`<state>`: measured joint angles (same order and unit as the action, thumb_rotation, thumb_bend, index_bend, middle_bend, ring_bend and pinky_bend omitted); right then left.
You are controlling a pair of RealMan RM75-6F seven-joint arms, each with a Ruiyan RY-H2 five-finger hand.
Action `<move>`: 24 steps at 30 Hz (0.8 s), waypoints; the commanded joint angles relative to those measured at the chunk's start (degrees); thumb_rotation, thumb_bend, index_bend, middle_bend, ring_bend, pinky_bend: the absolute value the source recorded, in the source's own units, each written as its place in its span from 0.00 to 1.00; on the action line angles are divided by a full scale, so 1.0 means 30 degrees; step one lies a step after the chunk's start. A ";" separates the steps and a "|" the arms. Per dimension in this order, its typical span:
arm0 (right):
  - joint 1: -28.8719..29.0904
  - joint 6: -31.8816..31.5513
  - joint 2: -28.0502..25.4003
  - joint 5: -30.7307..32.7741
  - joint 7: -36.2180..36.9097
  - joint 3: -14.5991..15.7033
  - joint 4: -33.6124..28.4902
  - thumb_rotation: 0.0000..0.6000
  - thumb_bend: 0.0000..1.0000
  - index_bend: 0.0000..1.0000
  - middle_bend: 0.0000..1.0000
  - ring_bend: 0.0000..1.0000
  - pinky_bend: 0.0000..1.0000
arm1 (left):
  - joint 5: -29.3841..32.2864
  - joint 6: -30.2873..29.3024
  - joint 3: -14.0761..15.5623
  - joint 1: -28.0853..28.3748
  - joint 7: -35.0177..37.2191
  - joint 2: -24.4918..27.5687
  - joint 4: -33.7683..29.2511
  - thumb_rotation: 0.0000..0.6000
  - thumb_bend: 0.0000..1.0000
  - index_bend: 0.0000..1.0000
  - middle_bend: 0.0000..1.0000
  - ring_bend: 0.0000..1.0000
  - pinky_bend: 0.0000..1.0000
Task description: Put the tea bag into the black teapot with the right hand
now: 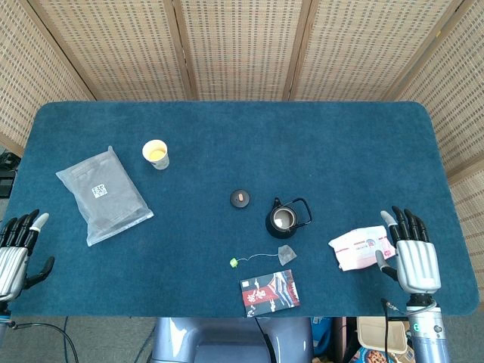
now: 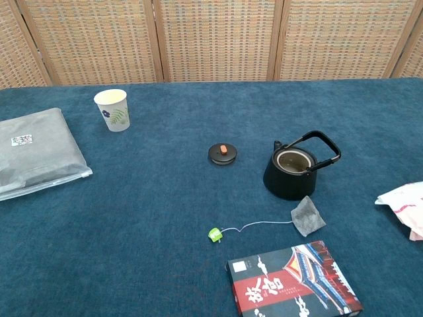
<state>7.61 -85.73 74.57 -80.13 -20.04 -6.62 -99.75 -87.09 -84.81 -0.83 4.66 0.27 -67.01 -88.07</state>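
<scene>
The grey tea bag (image 1: 286,255) (image 2: 305,215) lies on the blue cloth just in front of the black teapot (image 1: 282,221) (image 2: 289,173), its string running left to a green tag (image 1: 234,262) (image 2: 215,234). The teapot stands open, handle tipped right; its lid (image 1: 240,198) (image 2: 223,153) lies apart to the left. My right hand (image 1: 411,252) hovers open at the table's right front, well right of the tea bag, fingers extended. My left hand (image 1: 18,249) is open at the left front edge. Neither hand shows in the chest view.
A pink-white packet (image 1: 361,247) (image 2: 404,201) lies beside my right hand. A red-black box (image 1: 269,292) (image 2: 294,281) sits in front of the tea bag. A paper cup (image 1: 156,154) (image 2: 112,109) and a grey bag (image 1: 103,194) (image 2: 33,152) are at the left.
</scene>
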 commanded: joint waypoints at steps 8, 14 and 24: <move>0.0011 0.0069 0.0014 0.0037 0.0101 -0.0020 0.0094 1.00 0.51 0.16 0.15 0.00 0.14 | 0.0017 0.0082 0.0023 0.0022 -0.0082 0.0037 -0.0079 1.00 0.41 0.00 0.00 0.00 0.00; -0.0009 0.0026 -0.0031 -0.0009 0.0183 -0.0038 0.0077 1.00 0.51 0.16 0.15 0.00 0.14 | 0.0044 0.0003 -0.0006 -0.0012 -0.0143 0.0085 -0.0127 1.00 0.41 0.00 0.00 0.00 0.00; -0.0018 -0.0045 -0.0172 -0.0161 0.0282 -0.0066 -0.0073 1.00 0.51 0.16 0.16 0.00 0.14 | 0.0136 0.0112 -0.0034 0.0028 -0.0237 0.0158 -0.0236 1.00 0.41 0.00 0.00 0.00 0.00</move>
<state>7.55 -85.87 74.08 -80.58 -19.22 -6.82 -99.94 -86.69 -84.47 -0.93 4.73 -0.44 -66.54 -88.77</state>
